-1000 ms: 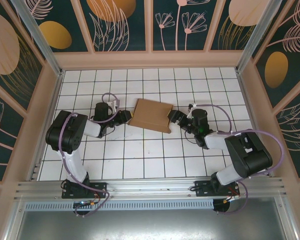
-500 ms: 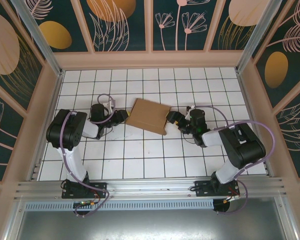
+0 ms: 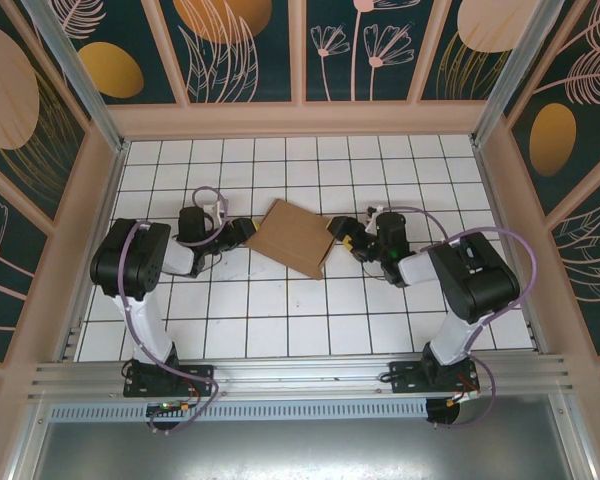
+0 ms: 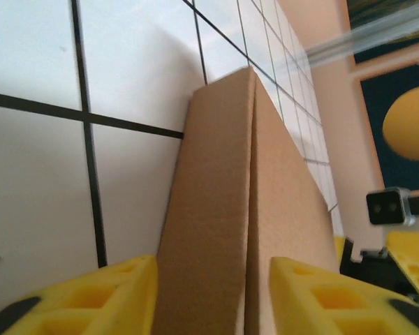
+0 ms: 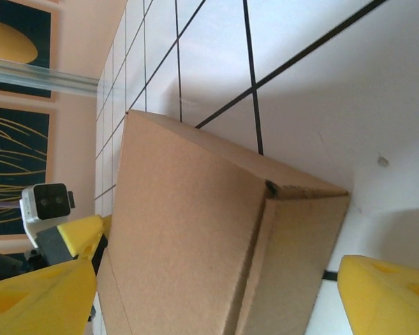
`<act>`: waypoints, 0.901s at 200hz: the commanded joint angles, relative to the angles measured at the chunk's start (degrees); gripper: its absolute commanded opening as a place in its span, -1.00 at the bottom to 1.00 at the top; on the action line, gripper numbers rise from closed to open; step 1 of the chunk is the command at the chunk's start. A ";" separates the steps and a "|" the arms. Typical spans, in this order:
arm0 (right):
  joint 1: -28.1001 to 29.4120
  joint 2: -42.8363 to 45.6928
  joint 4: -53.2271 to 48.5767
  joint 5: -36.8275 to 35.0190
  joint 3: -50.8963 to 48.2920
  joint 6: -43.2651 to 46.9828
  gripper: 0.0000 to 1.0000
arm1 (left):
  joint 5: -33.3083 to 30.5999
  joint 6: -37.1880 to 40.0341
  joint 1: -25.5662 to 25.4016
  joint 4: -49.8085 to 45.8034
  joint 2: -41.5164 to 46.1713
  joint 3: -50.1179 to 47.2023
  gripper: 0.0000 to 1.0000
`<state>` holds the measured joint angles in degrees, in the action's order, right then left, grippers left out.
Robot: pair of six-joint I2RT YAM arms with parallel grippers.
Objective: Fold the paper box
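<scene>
Left claw [image 3: 242, 232] sits at the left-hand corner of the paper box [image 3: 295, 236]. Seen from its wrist, its yellow fingers [image 4: 119, 296] stand one on each side of the cardboard, which fills the space between them. Whether they press on the cardboard cannot be told. Right claw [image 3: 338, 238] sits at the right-hand edge of the box. Its yellow fingers [image 5: 387, 296] are spread wide, and a clear gap shows between one finger and the nearest box corner, so it grips nothing.

Findings, largest first:

1. Tiled table [image 3: 280, 320]: white squares with dark lines run under the box and out from it on every side.
2. Arms: both reach in from the near side of the box, the left arm [image 3: 140, 265] to its left and the right arm [image 3: 470, 280] to its right.
3. Box: brown and closed, with raised side walls. It lies on the tiles between the two claws, skewed against the tile lines. The right wrist view shows one panel folded over another, with a seam running across the top face.
4. Small dark mark [image 5: 271, 185]: it sits on that seam, near the box corner.
</scene>
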<state>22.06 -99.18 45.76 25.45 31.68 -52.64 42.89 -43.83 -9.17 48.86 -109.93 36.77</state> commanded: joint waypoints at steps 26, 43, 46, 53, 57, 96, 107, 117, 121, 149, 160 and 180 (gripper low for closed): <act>-1.07 -5.68 -6.50 1.81 9.84 3.84 0.64 | 2.49 6.57 -1.55 -10.02 3.55 -0.38 0.13; -2.02 -8.11 -7.29 3.22 12.96 4.29 0.62 | 2.87 5.03 -3.60 -7.92 3.11 -1.25 0.15; -2.10 -8.44 -7.40 3.39 13.37 4.41 0.62 | 3.15 4.42 -4.16 -7.10 2.95 -1.45 0.15; -2.54 -9.20 -7.93 3.84 14.58 4.83 0.63 | 3.72 3.09 -5.29 -5.27 2.73 -1.89 0.16; -2.80 -9.57 -8.45 4.02 15.30 5.19 0.63 | 3.78 2.19 -5.94 -4.20 2.73 -2.26 0.17; -4.90 -10.54 -14.91 3.56 20.15 10.00 0.70 | -1.11 -3.53 -8.72 1.04 8.93 -8.61 0.12; -5.11 -9.14 -16.36 1.87 19.43 11.28 0.71 | -3.96 -2.56 -8.66 -0.91 11.30 -9.28 0.12; -5.15 -7.64 -17.29 -0.28 18.49 11.80 0.72 | -6.95 -0.21 -8.68 -5.26 14.43 -8.56 0.14; -5.17 -6.97 -17.59 -1.33 17.90 12.00 0.73 | -8.24 0.87 -8.66 -7.54 15.03 -8.05 0.16; -5.23 -3.09 -17.61 -3.94 13.94 12.30 0.74 | -13.07 4.87 -8.69 -15.24 14.36 -3.07 0.27; -5.20 -2.21 -17.01 -3.31 12.71 12.11 0.75 | -14.06 4.97 -8.63 -16.29 12.93 -1.20 0.28; -5.21 -1.09 -15.67 -1.46 10.48 11.26 0.75 | -14.63 5.55 -8.64 -17.55 9.27 2.28 0.25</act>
<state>17.21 -102.87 29.28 23.66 44.75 -42.06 31.59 -40.86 -18.02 36.10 -96.47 35.11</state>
